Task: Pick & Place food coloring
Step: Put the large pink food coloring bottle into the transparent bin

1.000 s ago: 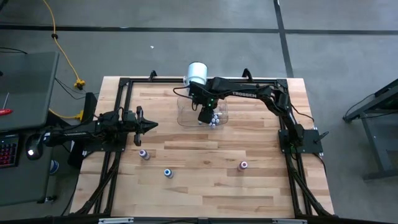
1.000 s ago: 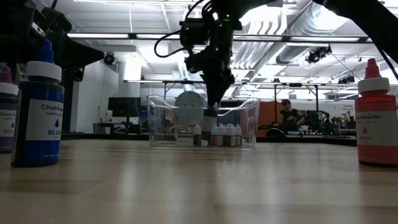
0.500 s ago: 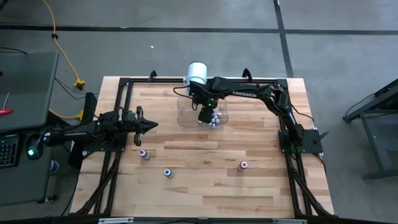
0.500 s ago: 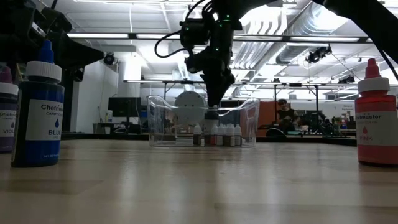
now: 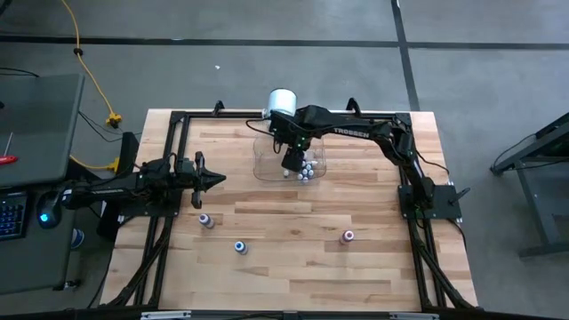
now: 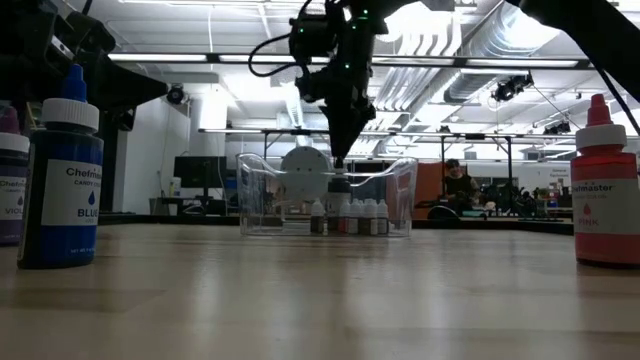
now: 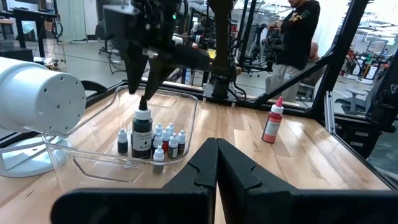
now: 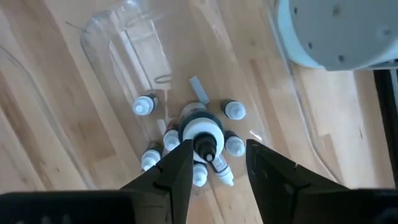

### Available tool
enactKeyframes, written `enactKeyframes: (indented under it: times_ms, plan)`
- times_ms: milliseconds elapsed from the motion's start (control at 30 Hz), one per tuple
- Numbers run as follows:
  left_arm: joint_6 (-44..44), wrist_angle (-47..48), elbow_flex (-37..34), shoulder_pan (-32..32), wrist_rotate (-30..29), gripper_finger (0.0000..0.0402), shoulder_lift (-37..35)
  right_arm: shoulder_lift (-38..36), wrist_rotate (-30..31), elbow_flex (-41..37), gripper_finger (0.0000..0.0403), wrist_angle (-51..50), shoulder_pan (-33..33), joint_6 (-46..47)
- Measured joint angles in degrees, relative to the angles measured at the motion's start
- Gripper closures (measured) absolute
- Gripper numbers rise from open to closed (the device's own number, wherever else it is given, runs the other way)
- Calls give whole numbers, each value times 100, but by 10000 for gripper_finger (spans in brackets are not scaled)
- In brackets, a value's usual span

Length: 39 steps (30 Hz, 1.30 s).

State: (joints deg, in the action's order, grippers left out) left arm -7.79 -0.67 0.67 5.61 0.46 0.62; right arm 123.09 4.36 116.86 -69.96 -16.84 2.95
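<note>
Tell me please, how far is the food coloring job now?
Done: small bottles and one bigger dark bottle stand in the clear tub. In hand: nothing; the right gripper is open above that dark bottle. Left: the purple, blue and pink bottles on the table. The left gripper waits shut.

High view: even, diffuse light on the bench (image 5: 293, 258); shadows faint and short. Low view: strongly backlit by ceiling strip lights (image 6: 200, 57); the arm over the clear tub (image 6: 400, 190) reads as a dark silhouette, and the near blue bottle (image 6: 60, 170) sits shaded. Left wrist view: bright room behind, glare at upper right. Right wrist view: soft focus, the tub walls give pale reflections.
</note>
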Motion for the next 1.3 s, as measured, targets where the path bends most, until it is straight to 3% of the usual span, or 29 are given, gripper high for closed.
enactKeyframes:
  times_ms: [333, 567, 700, 933, 1133, 1300]
  plan:
    - [-2, 0, 0, 1, -1, 401, -2, -53, -45, 727, 265, -1258, 229, 1112]
    - [0, 0, 0, 2, -1, 401, 0, -589, 17, 706, 265, -1999, 544, 1834]
    - [-2, 0, 0, 2, -1, 401, -2, -1024, 167, 491, 265, -1900, 730, 2228]
    - [-1, 1, 0, 2, 1, 401, -2, -2142, 365, -1236, 265, -1658, 1195, 2920]
    - [-2, 0, 0, 1, 1, 401, -2, -3508, -160, -3679, 265, 109, 1729, 3603]
    - [0, 0, 0, 2, 1, 401, 0, -4305, -208, -5076, 265, 1470, 2259, 3799]
